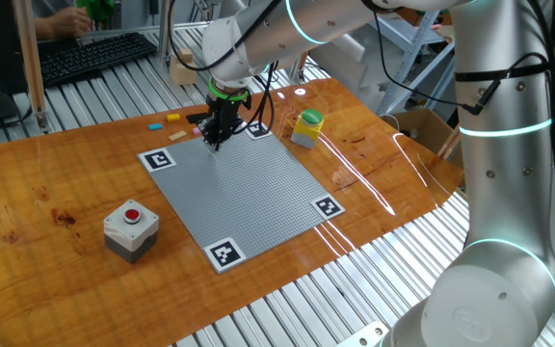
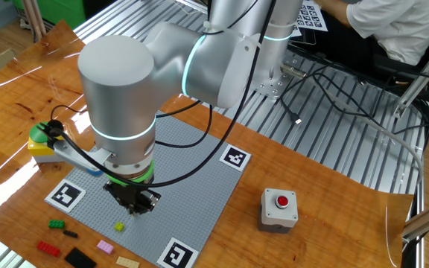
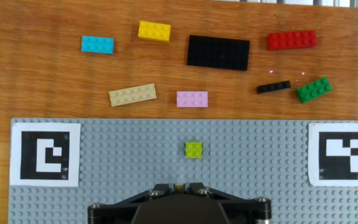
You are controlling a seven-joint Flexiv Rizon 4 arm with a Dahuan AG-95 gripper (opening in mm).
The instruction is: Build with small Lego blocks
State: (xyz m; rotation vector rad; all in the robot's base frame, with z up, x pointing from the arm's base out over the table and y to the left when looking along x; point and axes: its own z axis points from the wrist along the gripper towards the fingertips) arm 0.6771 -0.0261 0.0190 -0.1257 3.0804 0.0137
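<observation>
A small yellow-green Lego block [image 3: 193, 149] sits on the grey studded plate [image 3: 104, 199], also seen in the other fixed view [image 2: 119, 226]. My gripper [image 3: 179, 185] hovers low over the plate just behind it [image 1: 210, 143] [image 2: 134, 207]. Its jaws stand close together with only a thin yellowish sliver between the tips. Loose blocks lie on the wood beyond the plate: cyan [image 3: 97, 44], yellow [image 3: 154, 30], a large black plate [image 3: 219, 52], red [image 3: 291, 40], a thin black one [image 3: 273, 87], green [image 3: 314, 89], tan [image 3: 132, 94], pink [image 3: 192, 99].
A grey box with a yellow-and-green cap [image 1: 306, 127] stands by the plate's far corner. A grey box with a red button [image 1: 131, 229] stands on the wood beside the plate. Black-and-white markers [image 3: 45, 154] sit at the plate's corners. A person works at a keyboard [image 1: 94, 53] behind.
</observation>
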